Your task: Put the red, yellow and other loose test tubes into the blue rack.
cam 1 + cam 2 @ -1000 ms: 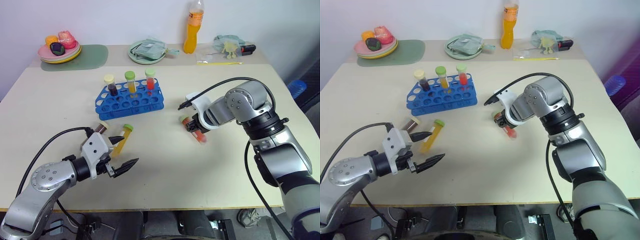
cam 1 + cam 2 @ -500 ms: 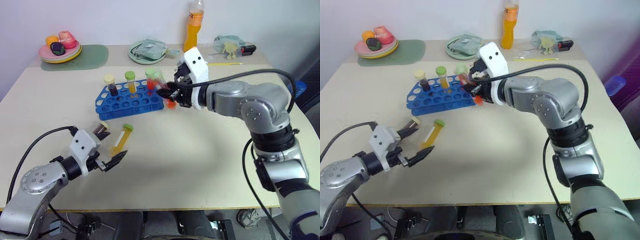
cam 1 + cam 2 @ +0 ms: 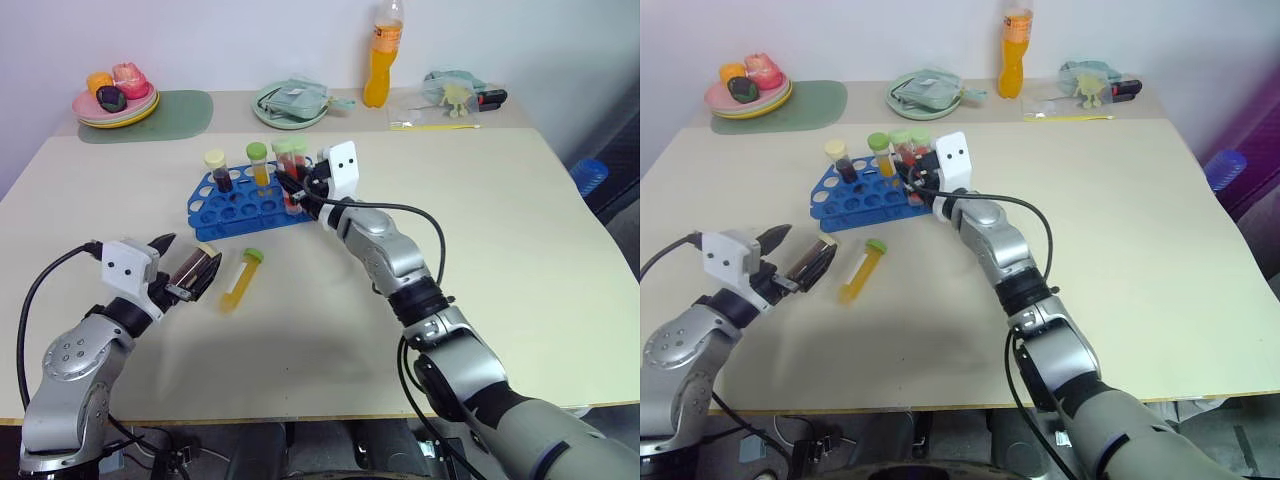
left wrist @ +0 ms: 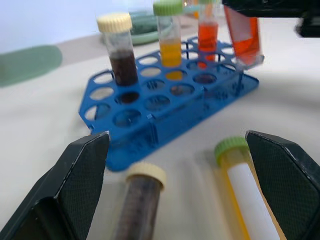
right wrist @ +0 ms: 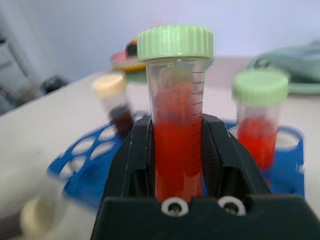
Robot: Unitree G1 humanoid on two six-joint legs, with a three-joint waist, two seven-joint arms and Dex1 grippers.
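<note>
Head stereo pair looks forward and down over the beige table (image 3: 520, 250). Both wrist views face, low and close, the blue perforated plastic rack (image 4: 170, 102), shared by all views.

red tube (image 5: 176, 150): held in right gripper (image 5: 175, 165) | brown tube (image 4: 137, 210): cut off

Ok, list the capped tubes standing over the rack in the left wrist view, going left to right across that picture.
dark brown tube with cream cap → yellow tube with green cap → red tube standing in the blue rack → red tube held by the right gripper.
</note>
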